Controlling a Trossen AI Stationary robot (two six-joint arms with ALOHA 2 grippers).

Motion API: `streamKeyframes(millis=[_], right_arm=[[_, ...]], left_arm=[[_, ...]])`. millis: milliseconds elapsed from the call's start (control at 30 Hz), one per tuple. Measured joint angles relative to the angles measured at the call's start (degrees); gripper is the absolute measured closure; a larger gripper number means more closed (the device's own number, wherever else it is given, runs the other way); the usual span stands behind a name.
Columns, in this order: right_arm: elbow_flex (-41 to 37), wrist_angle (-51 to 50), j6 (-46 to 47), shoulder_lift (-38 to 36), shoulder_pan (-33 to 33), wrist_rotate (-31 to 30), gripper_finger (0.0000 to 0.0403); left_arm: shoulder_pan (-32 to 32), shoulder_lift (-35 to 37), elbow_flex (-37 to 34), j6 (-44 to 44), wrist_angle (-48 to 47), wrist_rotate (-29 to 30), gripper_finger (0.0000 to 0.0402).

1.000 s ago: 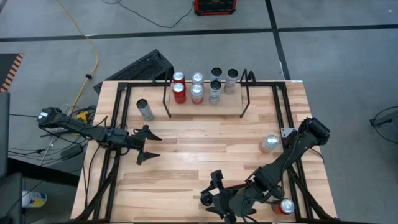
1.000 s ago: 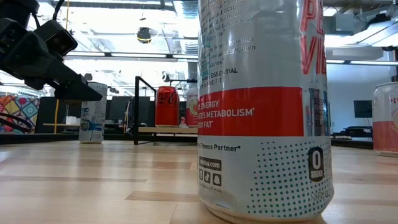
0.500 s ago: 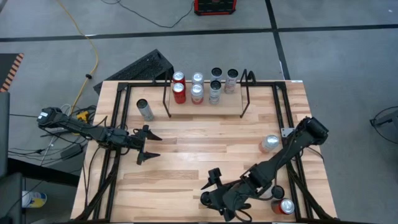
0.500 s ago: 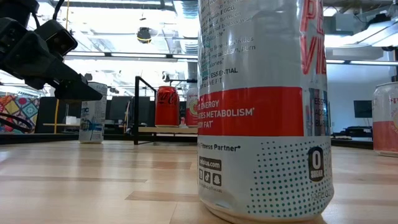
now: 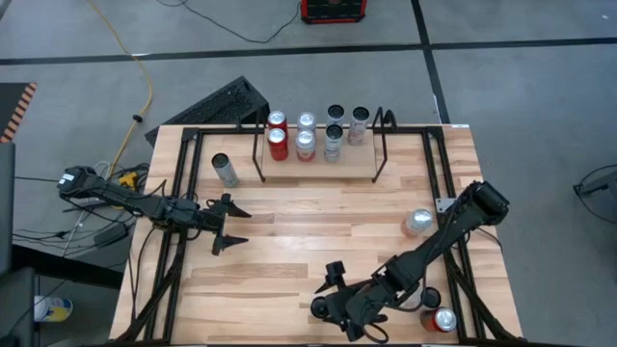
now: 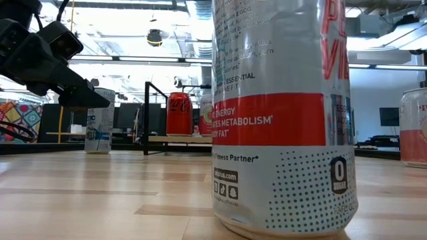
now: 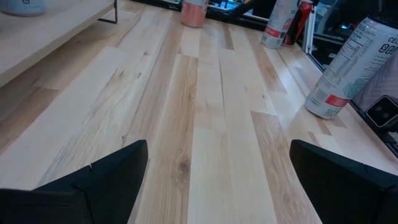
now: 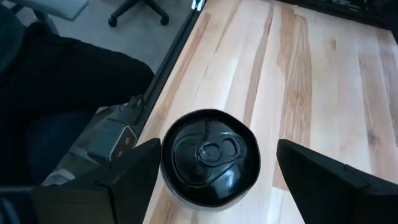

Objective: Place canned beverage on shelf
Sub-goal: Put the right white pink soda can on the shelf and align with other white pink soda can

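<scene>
My right gripper (image 5: pixel 326 301) sits low over the front edge of the table (image 5: pixel 318 222), around six o'clock in the overhead view, with its fingers (image 8: pixel 323 180) spread wide. Between and just below them stands a can with a black lid (image 8: pixel 210 157), upright; the fingers flank it without touching. In the level view this same can (image 6: pixel 283 117) fills the foreground, white and silver with a red band.

My left gripper (image 5: pixel 229 224) hangs over the table at about nine o'clock, fingers (image 7: pixel 106 180) spread apart with nothing between them.

Further out, a silver-topped can (image 5: pixel 417 223) stands near three o'clock, another at five o'clock, and a grey can (image 5: pixel 225 170) at ten o'clock.

The shelf (image 5: pixel 318 172) lies at twelve o'clock, holding two red cans (image 5: pixel 278 135) and several pale ones (image 5: pixel 333 135)
</scene>
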State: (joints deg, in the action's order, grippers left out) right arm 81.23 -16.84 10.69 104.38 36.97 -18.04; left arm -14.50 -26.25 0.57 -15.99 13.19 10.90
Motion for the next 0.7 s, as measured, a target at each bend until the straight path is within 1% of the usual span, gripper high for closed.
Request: streamKeyframes(millis=[200,300,367,500,600,667,700], right_arm=[[0.1,-0.6,0.0,-0.1,0.0,0.1,0.0058],[2.0,-6.9,0.6,-1.6,0.4,0.1,0.0058],[4.5,-11.4,3.1,-3.9,0.8,-0.1,0.0058],[8.2,-21.7,11.9,-8.4,1.0,-0.2,0.0058],[8.8,-26.4,18.8,-11.4,0.9,-0.1,0.0058],[9.1,-31.3,26.0,-13.8,1.2,0.1,0.0058],[9.3,-35.6,30.6,-14.9,1.4,0.8,0.0058]], left_arm=[[0.0,0.0,0.0,-0.1,0.0,0.0,0.0023],[0.0,0.0,0.0,-0.1,0.0,0.0,0.0023],[0.0,0.0,0.0,-0.2,0.0,0.0,0.0023],[0.0,0.0,0.0,-0.2,0.0,0.0,0.0023],[0.0,0.0,0.0,-0.2,0.0,0.0,0.0023],[0.0,0.0,0.0,-0.5,0.0,0.0,0.0023],[0.0,0.0,0.0,-0.7,0.0,0.0,0.0023]])
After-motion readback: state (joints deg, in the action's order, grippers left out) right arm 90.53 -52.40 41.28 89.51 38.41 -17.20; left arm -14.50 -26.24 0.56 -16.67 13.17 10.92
